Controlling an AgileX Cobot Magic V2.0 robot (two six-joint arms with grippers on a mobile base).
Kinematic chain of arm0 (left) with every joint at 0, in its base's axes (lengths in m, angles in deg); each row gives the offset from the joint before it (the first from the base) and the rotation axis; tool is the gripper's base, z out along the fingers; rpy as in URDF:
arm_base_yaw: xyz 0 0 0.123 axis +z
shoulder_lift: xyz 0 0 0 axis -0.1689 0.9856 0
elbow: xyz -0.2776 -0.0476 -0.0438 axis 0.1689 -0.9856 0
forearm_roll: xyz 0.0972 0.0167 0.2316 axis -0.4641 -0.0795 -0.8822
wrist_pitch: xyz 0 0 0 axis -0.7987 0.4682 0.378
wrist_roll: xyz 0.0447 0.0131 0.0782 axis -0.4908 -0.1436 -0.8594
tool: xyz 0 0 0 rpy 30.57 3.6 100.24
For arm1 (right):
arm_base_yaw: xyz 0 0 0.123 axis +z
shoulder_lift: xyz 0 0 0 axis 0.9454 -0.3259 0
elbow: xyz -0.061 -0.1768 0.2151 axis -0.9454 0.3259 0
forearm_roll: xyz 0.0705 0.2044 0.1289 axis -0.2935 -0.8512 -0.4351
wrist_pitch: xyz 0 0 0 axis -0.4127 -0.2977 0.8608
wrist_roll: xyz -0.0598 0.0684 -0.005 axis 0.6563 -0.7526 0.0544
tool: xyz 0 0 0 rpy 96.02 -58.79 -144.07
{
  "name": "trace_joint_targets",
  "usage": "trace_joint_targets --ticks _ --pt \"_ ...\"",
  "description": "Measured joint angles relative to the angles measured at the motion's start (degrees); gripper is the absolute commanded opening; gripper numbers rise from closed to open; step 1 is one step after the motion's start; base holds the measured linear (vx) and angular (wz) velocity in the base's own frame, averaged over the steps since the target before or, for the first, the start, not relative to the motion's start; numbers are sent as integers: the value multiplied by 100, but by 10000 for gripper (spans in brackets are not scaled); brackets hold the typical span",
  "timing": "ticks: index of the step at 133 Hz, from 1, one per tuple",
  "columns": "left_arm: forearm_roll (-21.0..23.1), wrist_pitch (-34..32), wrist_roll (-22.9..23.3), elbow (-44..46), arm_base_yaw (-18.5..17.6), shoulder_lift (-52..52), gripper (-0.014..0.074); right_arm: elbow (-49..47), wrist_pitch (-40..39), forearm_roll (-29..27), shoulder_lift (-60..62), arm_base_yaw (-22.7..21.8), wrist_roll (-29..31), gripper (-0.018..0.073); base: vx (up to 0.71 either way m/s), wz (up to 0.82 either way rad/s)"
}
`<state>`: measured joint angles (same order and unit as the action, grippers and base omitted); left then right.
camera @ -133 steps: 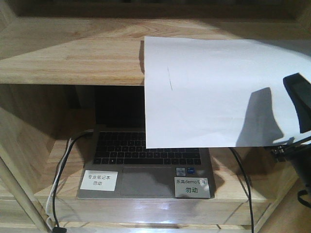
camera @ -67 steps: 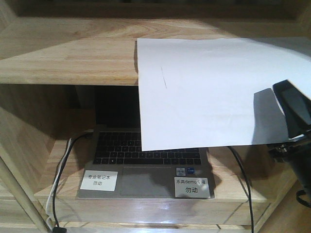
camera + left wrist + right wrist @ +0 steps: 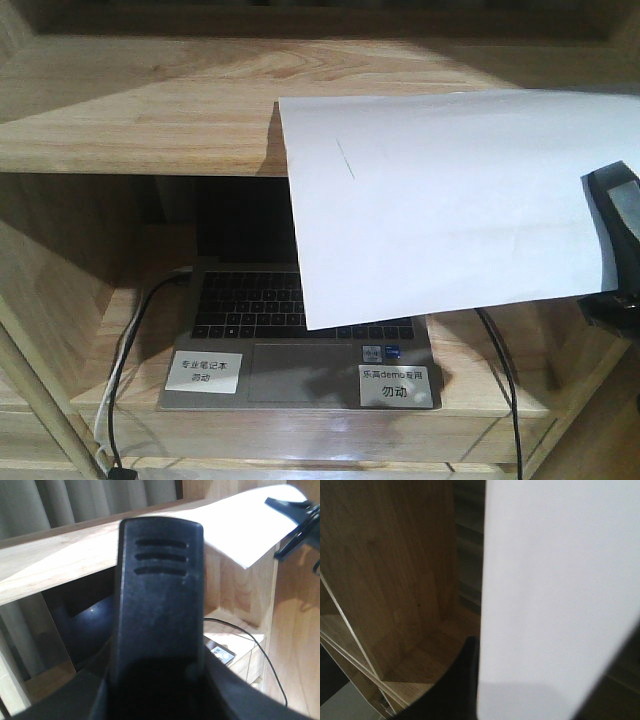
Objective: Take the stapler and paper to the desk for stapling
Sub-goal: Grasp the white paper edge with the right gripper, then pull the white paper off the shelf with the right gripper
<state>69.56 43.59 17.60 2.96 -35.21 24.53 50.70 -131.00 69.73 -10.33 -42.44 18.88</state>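
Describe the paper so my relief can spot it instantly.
Find the wooden shelf unit with an open laptop in its lower bay. Jutting off the upper board above the laptop is the paper, pinched at its right edge by the right gripper. It is one large blank white sheet; the small labels on the laptop carry print.

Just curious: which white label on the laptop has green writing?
Neither; both labels have only dark print.
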Motion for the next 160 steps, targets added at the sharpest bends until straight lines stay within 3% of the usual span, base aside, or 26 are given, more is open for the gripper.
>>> trace_joint_targets --ticks 27,98,140,160 --pt "0 0 0 0 0 0 -6 0 0 84 2 0 -5 -10 0 0" --pt "0 0 0 0 0 0 -6 -297 -6 982 367 0 -177 -6 0 0" --pt "0 0 0 0 0 0 -6 -323 -14 817 1521 0 103 -6 0 0" --pt "0 0 0 0 0 0 -6 -323 424 528 2297 0 471 -6 0 0"
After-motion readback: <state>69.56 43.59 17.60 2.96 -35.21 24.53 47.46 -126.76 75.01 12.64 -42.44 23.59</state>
